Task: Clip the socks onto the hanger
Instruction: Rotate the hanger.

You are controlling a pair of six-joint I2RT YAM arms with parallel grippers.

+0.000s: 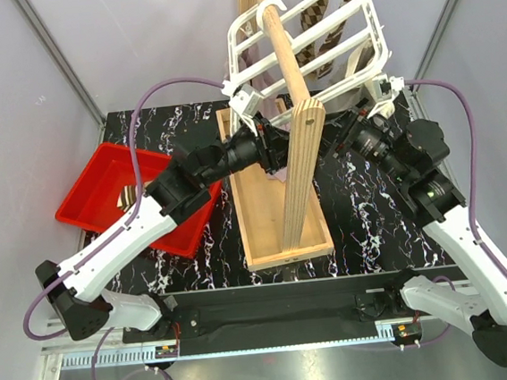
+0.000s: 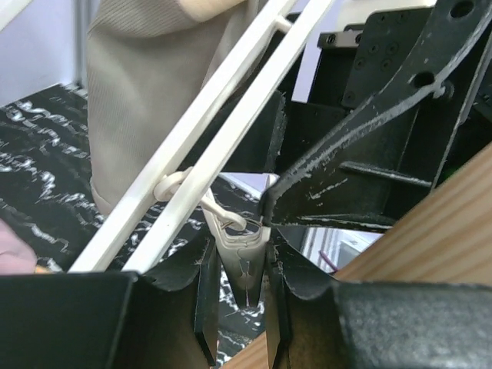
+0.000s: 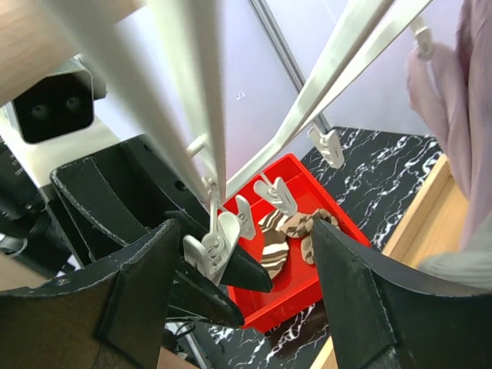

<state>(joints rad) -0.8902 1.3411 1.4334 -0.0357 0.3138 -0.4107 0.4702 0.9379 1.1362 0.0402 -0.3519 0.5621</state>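
Hanger (image 1: 234, 57) on pole stand (image 1: 301, 167); bin (image 1: 91, 183) with socks (image 3: 277, 242) left of it

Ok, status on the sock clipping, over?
Left gripper shut on clip peg. Right gripper open, empty, close by. Striped socks in red bin, none at peg. Wooden stand between arms.

There are two arms, each with one gripper: the left gripper (image 1: 274, 145) and the right gripper (image 1: 356, 132). One white hanger (image 1: 311, 36) hangs on one wooden stand (image 1: 301, 167). One red bin (image 1: 83, 196) sits on one table (image 1: 373, 219). Two checkered socks (image 1: 314, 12) show behind the hanger bars. Two striped socks (image 3: 275, 244) lie in the bin. One beige sock (image 2: 138, 92) and one mauve sock (image 3: 469, 100) hang. One clip (image 2: 242, 257) shows in the left wrist view, at least four in the right wrist view.
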